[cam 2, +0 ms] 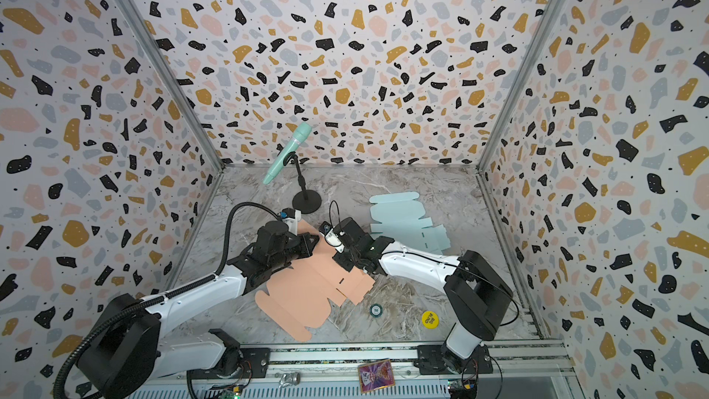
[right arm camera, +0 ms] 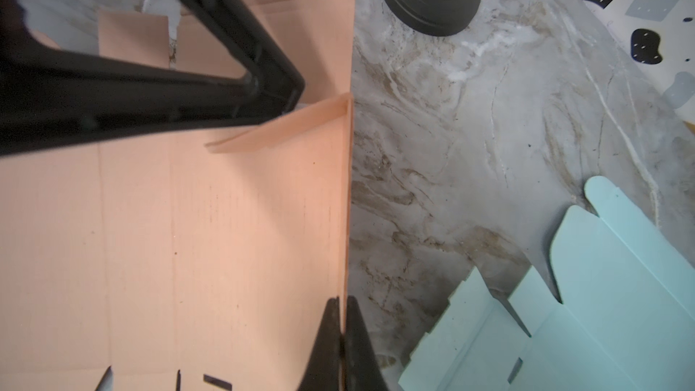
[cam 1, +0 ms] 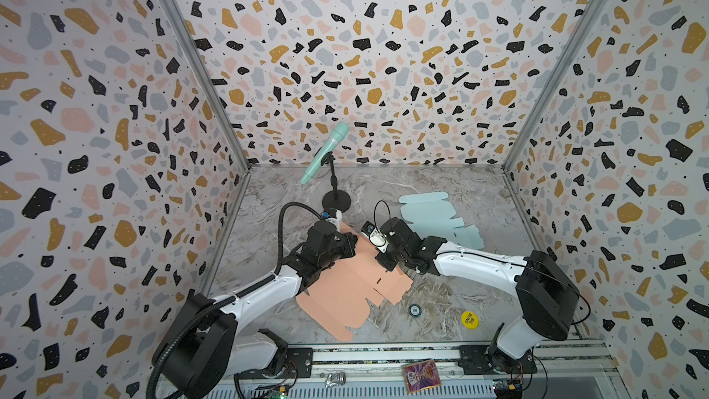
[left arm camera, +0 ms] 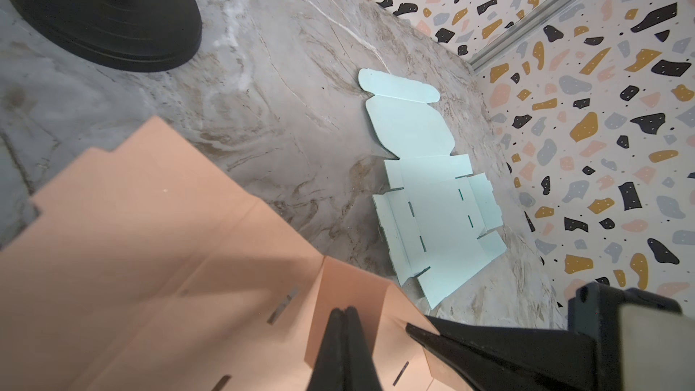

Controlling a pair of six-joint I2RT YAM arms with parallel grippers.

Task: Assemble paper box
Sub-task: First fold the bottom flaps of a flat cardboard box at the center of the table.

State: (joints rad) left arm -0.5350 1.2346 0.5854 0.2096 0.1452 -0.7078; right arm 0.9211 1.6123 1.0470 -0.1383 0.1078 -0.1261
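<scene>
Two flat box blanks, peach (cam 1: 337, 293) and mint (cam 1: 437, 216); two grippers (left arm camera: 343, 312) (right arm camera: 343, 304), the right pinched onto the peach one, the left shut against a peach flap.

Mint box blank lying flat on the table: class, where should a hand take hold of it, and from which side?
Take the mint box blank by its rounded tuck flap, coming from the back-wall side. It lies flat on the marble table, so only an edge gives purchase, and that flap sticks out free; the arms crowd the near end.

Both arms cover far part of your peach box blank (cam 1: 345, 293) in both top views. Chip (cam 1: 414, 309) print reads 50. Microphone stand base (left arm camera: 101, 13) cut off in left wrist view.
</scene>
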